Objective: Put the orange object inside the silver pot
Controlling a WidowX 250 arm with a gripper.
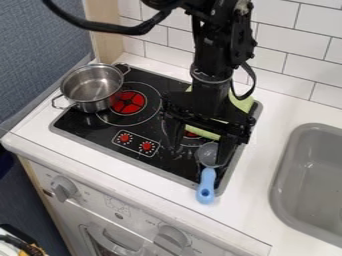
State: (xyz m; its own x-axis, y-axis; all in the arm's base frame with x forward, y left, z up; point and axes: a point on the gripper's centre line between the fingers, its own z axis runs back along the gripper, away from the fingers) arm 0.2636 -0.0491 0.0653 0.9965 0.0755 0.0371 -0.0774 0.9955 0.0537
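The black gripper (202, 149) hangs over the right part of the stove, its two fingers spread apart, with nothing visibly held between them. The silver pot (93, 89) stands upright at the stove's back left, partly over a red burner, its two handles sticking out at the sides. The pot's visible inside shows bare metal.
Below and behind the gripper lies a yellow-green object (203, 132), partly hidden by it. A spoon with a blue handle (206, 186) lies at the black stove's (87, 122) front right edge. A grey sink (310, 175) is at right; a tiled wall (290, 40) stands behind.
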